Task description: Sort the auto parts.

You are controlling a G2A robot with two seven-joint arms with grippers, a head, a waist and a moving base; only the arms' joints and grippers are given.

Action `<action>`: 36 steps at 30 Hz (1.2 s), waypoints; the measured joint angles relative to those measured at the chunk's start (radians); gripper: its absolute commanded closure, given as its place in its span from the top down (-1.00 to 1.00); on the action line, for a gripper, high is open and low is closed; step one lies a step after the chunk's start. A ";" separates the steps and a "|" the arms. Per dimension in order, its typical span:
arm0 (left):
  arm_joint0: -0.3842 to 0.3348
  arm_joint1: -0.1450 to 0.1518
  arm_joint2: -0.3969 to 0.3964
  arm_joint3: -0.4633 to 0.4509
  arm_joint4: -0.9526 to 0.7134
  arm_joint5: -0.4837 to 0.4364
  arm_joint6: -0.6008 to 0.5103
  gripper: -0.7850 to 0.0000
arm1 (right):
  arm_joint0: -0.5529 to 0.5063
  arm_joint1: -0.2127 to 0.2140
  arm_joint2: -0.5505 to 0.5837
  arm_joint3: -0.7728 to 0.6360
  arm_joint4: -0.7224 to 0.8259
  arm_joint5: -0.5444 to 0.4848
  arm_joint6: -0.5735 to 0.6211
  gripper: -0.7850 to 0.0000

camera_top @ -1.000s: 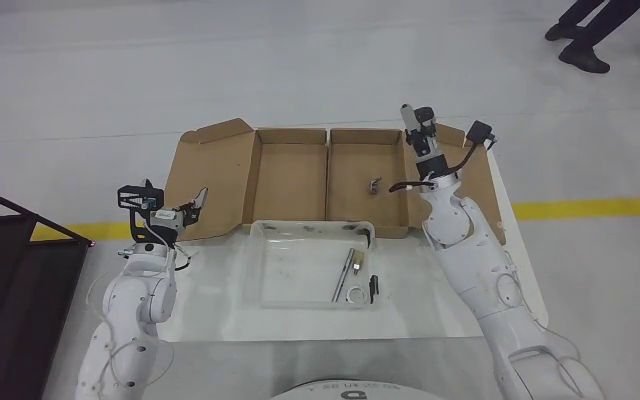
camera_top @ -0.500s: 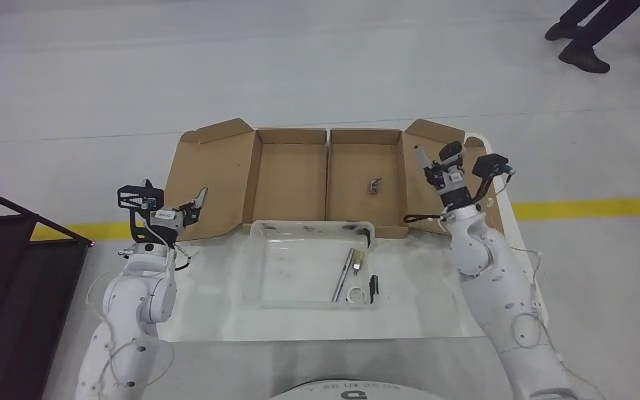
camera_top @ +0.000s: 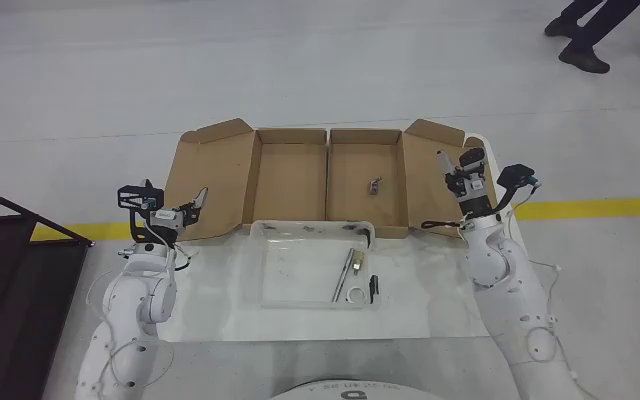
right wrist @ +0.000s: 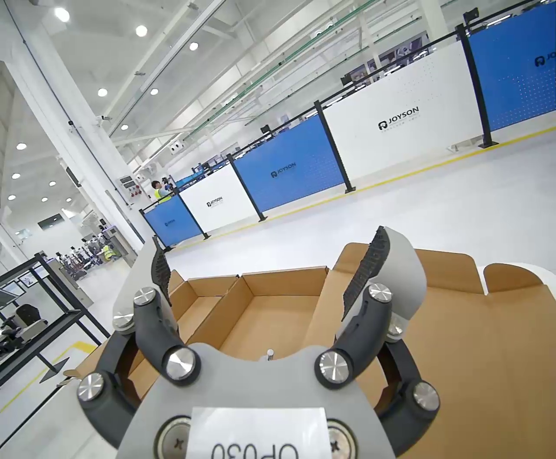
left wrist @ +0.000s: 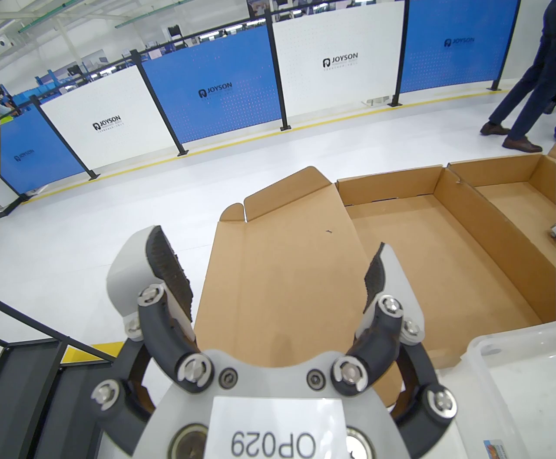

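Nearest, at 6 o'clock: clear plastic tray (camera_top: 268, 300), with a long metal part (camera_top: 347, 275) and a small black part (camera_top: 373, 287) just beside each other toward its 3 o'clock side. Easy to snag both in one grab, or to skid the thin piece along the slick tray floor; easy too to clip the rim on a steep descent. At 9 o'clock: left gripper (left wrist: 267, 252), spread wide, holding nothing, over the 9 o'clock flap (camera_top: 210, 180). At 3 o'clock: right gripper (right wrist: 269, 247), likewise wide and holding nothing, over the 3 o'clock flap (camera_top: 422, 200); liable to catch cardboard on the way down. At 12 o'clock: cardboard box (camera_top: 290, 190) of two compartments, a small metal part (camera_top: 374, 185) in the 3 o'clock one; easy to drop the next piece into the wrong half. Underneath, white table (camera_top: 425, 310). Beyond, pale floor (camera_top: 300, 60) with a yellow line (camera_top: 580, 208), blue-and-white partition panels (left wrist: 339, 61), ceiling lights (right wrist: 141, 30).
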 measured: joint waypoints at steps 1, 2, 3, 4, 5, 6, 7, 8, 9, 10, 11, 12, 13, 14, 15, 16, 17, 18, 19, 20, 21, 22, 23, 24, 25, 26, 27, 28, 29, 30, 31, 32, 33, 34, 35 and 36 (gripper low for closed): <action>0.000 0.000 0.000 0.000 0.000 0.000 0.000 1.00 | 0.000 0.000 0.000 0.000 0.000 0.000 0.000 1.00; 0.000 0.000 0.000 0.000 0.000 0.000 0.000 1.00 | 0.000 0.000 0.000 0.000 0.000 0.000 0.000 1.00; 0.000 0.000 0.000 0.000 0.000 0.000 0.000 1.00 | 0.000 0.000 0.000 0.000 0.000 0.000 0.000 1.00; 0.000 0.000 0.000 0.000 0.000 0.000 0.000 1.00 | 0.000 0.000 0.000 0.000 0.000 0.000 0.000 1.00; 0.000 0.000 0.000 0.000 0.000 0.000 0.000 1.00 | 0.000 0.000 0.000 0.000 0.000 0.000 0.000 1.00; 0.000 0.000 0.000 0.000 0.000 0.000 0.000 1.00 | 0.000 0.000 0.000 0.000 0.000 0.000 0.000 1.00; 0.000 0.000 0.000 0.000 0.000 0.000 0.000 1.00 | 0.000 0.000 0.000 0.000 0.000 0.000 0.000 1.00; 0.000 0.000 0.000 0.000 0.000 0.000 0.000 1.00 | 0.000 0.000 0.000 0.000 0.000 0.000 0.000 1.00; 0.000 0.000 0.001 -0.001 0.001 -0.001 0.001 1.00 | 0.000 0.000 0.000 0.000 0.000 0.000 0.000 1.00; 0.003 0.001 0.007 -0.013 0.013 -0.007 0.011 1.00 | 0.000 0.000 0.000 0.000 0.000 0.000 0.000 1.00; 0.011 0.001 0.015 -0.031 0.036 -0.015 0.024 1.00 | 0.000 0.000 0.000 0.000 0.000 0.000 0.000 1.00; 0.023 0.001 0.022 -0.051 0.061 -0.022 0.033 1.00 | 0.000 0.000 0.000 0.000 0.000 0.000 0.000 1.00; 0.043 0.002 0.026 -0.079 0.089 -0.034 0.035 1.00 | 0.000 0.000 0.000 0.000 0.000 0.000 0.000 1.00; 0.060 0.002 0.027 -0.101 0.103 -0.045 0.032 1.00 | 0.000 0.000 0.000 0.000 0.000 0.000 0.000 1.00; 0.077 0.003 0.029 -0.122 0.113 -0.059 0.027 1.00 | 0.000 0.000 0.000 0.000 0.000 0.000 0.000 1.00; 0.100 0.004 0.029 -0.149 0.117 -0.080 0.018 1.00 | 0.000 0.000 0.000 0.000 0.000 0.000 0.000 1.00; 0.116 0.005 0.025 -0.168 0.119 -0.094 0.011 1.00 | 0.000 0.000 0.000 0.000 0.000 0.000 0.000 1.00; 0.129 0.006 0.020 -0.184 0.120 -0.102 0.004 1.00 | 0.000 0.000 0.000 0.000 0.000 0.000 0.000 1.00; 0.139 0.006 0.015 -0.195 0.121 -0.104 0.000 1.00 | 0.000 0.000 0.000 0.000 0.000 0.000 0.000 1.00; 0.140 0.006 0.015 -0.196 0.121 -0.104 -0.001 1.00 | 0.000 0.000 0.000 0.000 0.000 0.000 0.000 1.00; 0.140 0.006 0.014 -0.196 0.121 -0.104 -0.001 1.00 | 0.000 0.000 0.000 0.000 0.000 0.000 0.000 1.00; 0.139 0.006 0.015 -0.195 0.121 -0.103 0.000 1.00 | 0.000 0.000 0.000 0.000 0.000 0.000 0.000 1.00; 0.139 0.006 0.015 -0.194 0.121 -0.103 0.000 1.00 | 0.000 0.000 0.000 0.000 0.000 0.000 0.000 1.00; 0.139 0.006 0.015 -0.194 0.121 -0.103 0.000 1.00 | 0.000 0.000 0.000 0.000 0.000 0.000 0.000 1.00; 0.139 0.006 0.015 -0.194 0.121 -0.103 0.000 1.00 | 0.000 0.000 0.000 0.000 0.000 0.000 0.000 1.00; 0.139 0.006 0.015 -0.194 0.121 -0.103 0.000 1.00 | 0.000 0.000 0.000 0.000 0.000 0.000 0.000 1.00; 0.139 0.006 0.015 -0.194 0.121 -0.103 0.000 1.00 | 0.000 0.000 0.000 0.000 0.000 0.000 0.000 1.00; 0.139 0.006 0.015 -0.194 0.121 -0.103 0.000 1.00 | 0.000 0.000 0.000 0.000 0.000 0.000 0.000 1.00; 0.139 0.006 0.015 -0.194 0.121 -0.103 0.000 1.00 | 0.000 0.000 0.000 0.000 0.000 0.000 0.000 1.00; 0.139 0.006 0.015 -0.194 0.121 -0.103 0.000 1.00 | 0.000 0.000 0.000 0.000 0.000 0.000 0.000 1.00; 0.139 0.006 0.015 -0.194 0.121 -0.103 0.000 1.00 | 0.000 0.000 0.000 0.000 0.000 0.000 0.000 1.00; 0.139 0.006 0.015 -0.194 0.121 -0.103 0.000 1.00 | 0.000 0.000 0.000 0.000 0.000 0.000 0.000 1.00; 0.138 0.006 0.016 -0.194 0.121 -0.103 0.000 1.00 | 0.000 0.000 0.000 0.000 0.000 0.000 0.000 1.00; 0.139 0.006 0.022 -0.204 0.126 -0.113 0.003 1.00 | 0.000 0.000 0.000 0.000 0.000 0.000 0.000 1.00; 0.142 0.006 0.032 -0.219 0.136 -0.125 0.008 1.00 | 0.000 0.000 0.000 0.000 0.000 0.000 0.000 1.00; 0.146 0.006 0.045 -0.238 0.152 -0.138 0.014 1.00 | 0.000 0.000 0.000 0.000 0.000 0.000 0.000 1.00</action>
